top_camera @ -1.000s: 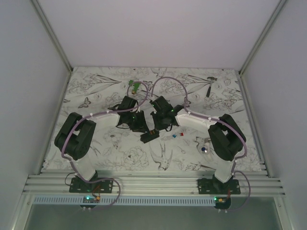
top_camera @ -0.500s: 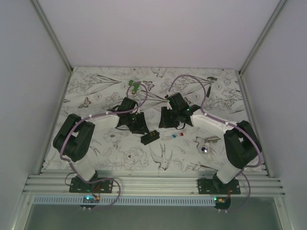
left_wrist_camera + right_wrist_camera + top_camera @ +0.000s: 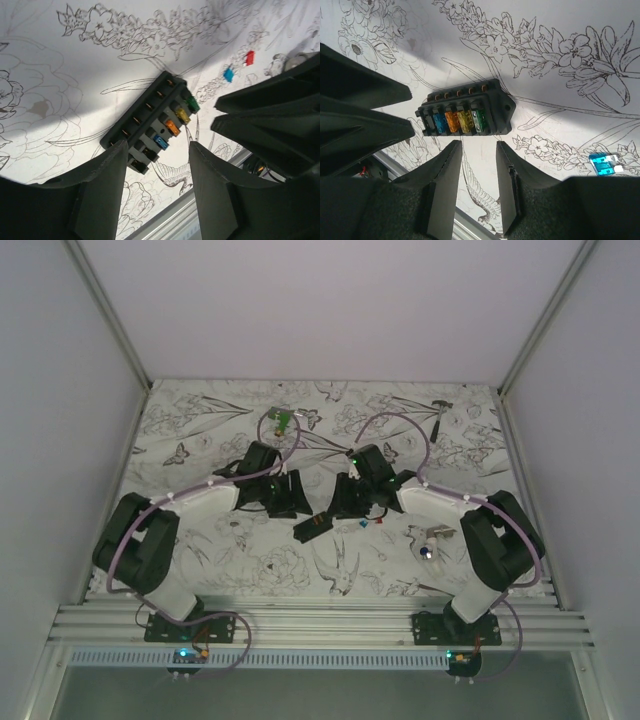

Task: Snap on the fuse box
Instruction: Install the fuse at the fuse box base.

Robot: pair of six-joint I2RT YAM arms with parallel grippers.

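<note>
Left tool (image 3: 157, 160) and right tool (image 3: 477, 147) hover half-open, empty — small black rectangular plastic fuse box (image 3: 465, 114) just beyond their tips, probably to brace it.

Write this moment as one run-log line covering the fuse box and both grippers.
fuse box: on table, unheld, four fuses seated | left gripper: open, empty | right gripper: open, empty

Table (image 3: 200, 540): white cover printed with black line-drawn flowers, butterflies and birds.
Fuse box (image 3: 312, 527): lies near the middle, coloured fuses showing.
Blue piece (image 3: 228, 75), red piece (image 3: 249, 57): loose, near the fuse box.
White-silver thing (image 3: 428, 543): right side, blue dot.
Green thing (image 3: 283, 420): far side.
</note>
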